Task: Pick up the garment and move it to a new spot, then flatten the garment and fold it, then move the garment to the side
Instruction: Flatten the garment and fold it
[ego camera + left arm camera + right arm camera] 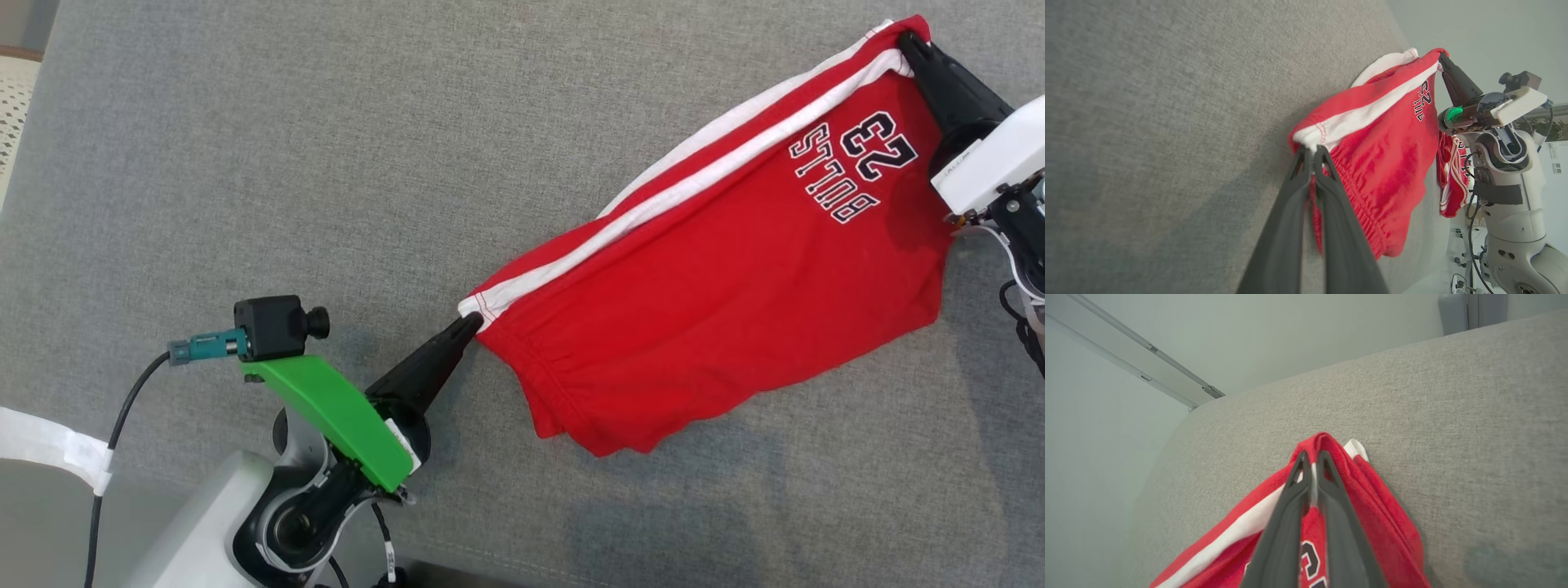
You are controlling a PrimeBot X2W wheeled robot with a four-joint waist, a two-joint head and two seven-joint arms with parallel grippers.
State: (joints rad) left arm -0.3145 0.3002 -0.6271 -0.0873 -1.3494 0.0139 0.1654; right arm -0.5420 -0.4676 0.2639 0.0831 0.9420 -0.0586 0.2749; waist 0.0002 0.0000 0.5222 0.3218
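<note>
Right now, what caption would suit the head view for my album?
Left gripper and right gripper each pinch a corner of red Bulls 23 shorts over grey upholstery.

The basketball shorts (735, 269) are bright red, with broad white side stripes (694, 184) and black, white-outlined lettering (853, 163) reading BULLS 23. Under the shorts, the upholstered surface (326, 147) is heathered grey with a fine weave. At the shorts' ends, the left gripper (469, 322) and right gripper (906, 39) are matte black. Left of the shorts are a bright green bracket (335, 408), a black camera (269, 327) and a teal connector (208, 345).
</note>
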